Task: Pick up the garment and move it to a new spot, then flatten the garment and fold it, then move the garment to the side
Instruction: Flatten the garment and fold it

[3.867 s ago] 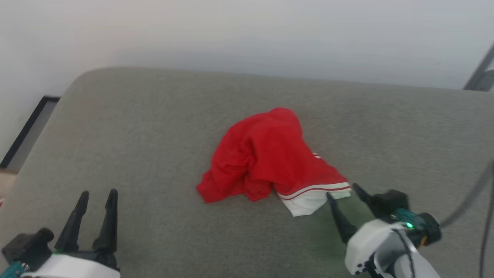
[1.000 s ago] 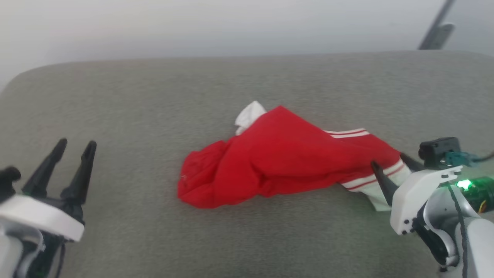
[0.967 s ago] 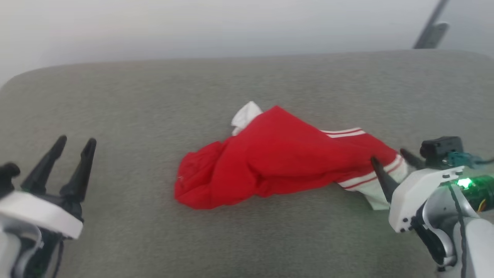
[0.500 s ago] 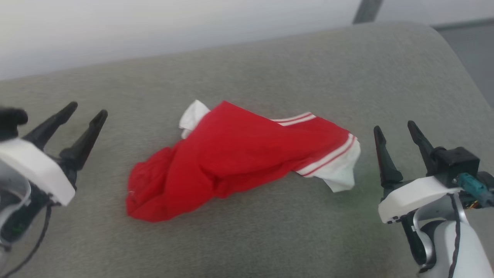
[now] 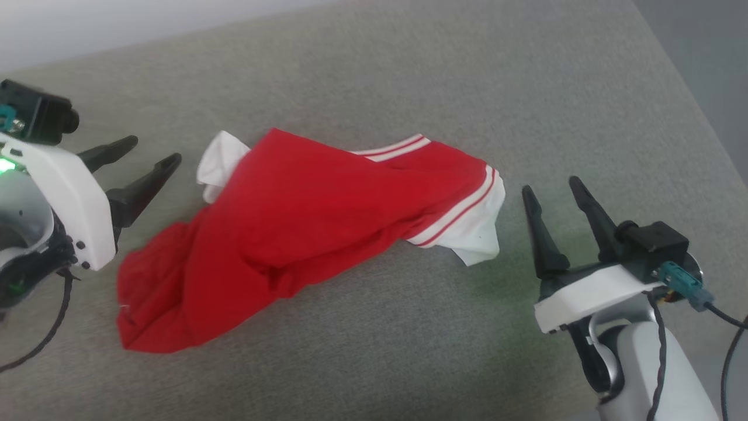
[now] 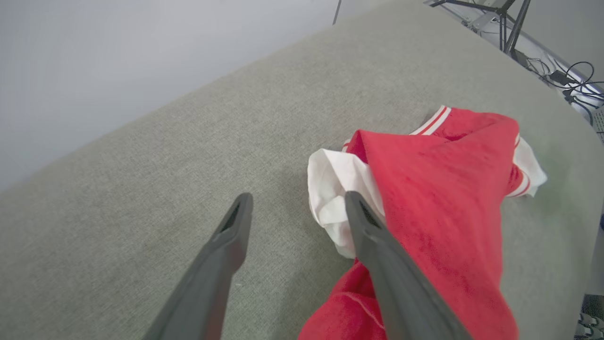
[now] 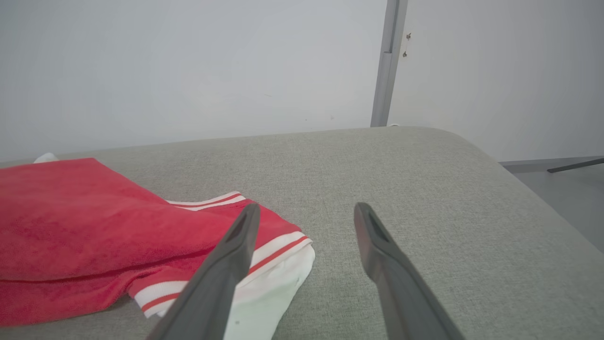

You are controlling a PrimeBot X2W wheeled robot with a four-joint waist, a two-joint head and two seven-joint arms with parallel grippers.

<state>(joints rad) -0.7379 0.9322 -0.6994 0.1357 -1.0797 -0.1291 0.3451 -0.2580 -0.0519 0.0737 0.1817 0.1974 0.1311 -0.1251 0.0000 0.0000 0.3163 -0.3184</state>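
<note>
We are seeing the garment (image 5: pixel 304 228) only as a bunched heap, so its own folds are hiding much of it. We cannot make out a neckline, or which face is lying upward. It is lying on the grey fabric-covered worktop (image 5: pixel 380 76), stretched from the near left to the right, about midway between the two tools. In the right wrist view its left part is running off the picture's edge. In the left wrist view one finger of the tool is standing in front of the cloth, and we cannot tell whether it is touching the cloth.

What is showing is mostly plain red cloth, creased and rumpled at its near left end. A crumpled white sleeve end (image 5: pixel 219 164) is poking out at the far left. A second white sleeve end (image 5: pixel 482 234) is lying at the right, bordered by red-and-white striped trim (image 5: pixel 453 213). A further band of stripes is showing along the far edge.

The left tool (image 5: pixel 155 148) is hanging just left of the far-left sleeve end with its fingers spread wide and nothing between them. Its arm is being cut off by the left edge of the head view. The right tool (image 5: pixel 549 185) is standing just right of the other sleeve end, apart from it. It is likewise gaping wide and gripping nothing, and its forearm is leaving the picture at the bottom.
</note>
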